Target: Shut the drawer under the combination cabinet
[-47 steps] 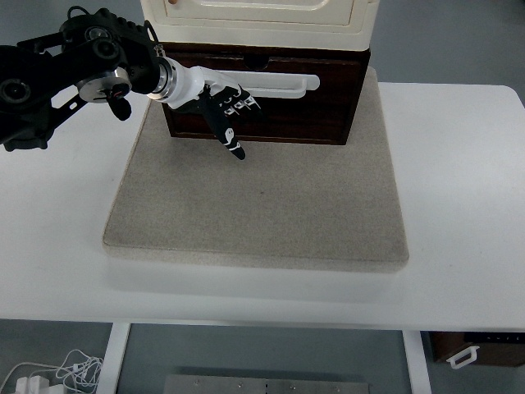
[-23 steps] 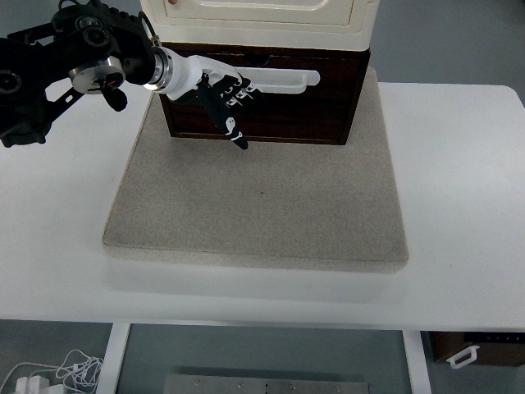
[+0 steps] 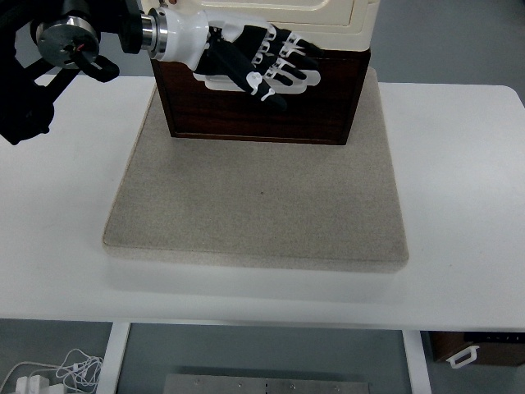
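Observation:
The combination cabinet stands at the back of a grey mat: a cream upper unit (image 3: 271, 16) on a dark brown wooden drawer (image 3: 254, 107) with a white handle (image 3: 215, 80). The drawer front sits about flush under the cream unit. My left hand (image 3: 267, 66) reaches in from the upper left. Its black fingers are spread flat across the drawer front, over the handle, holding nothing. My right arm is out of view.
The grey mat (image 3: 254, 205) lies on the white table (image 3: 459, 180). Below the table's near edge show a white cable bundle (image 3: 49, 373) at the left and a dark box (image 3: 476, 349) at the right.
My left hand has risen and moved right, from pointing down at the drawer's lower front to lying spread across its handle. The drawer front has not moved.

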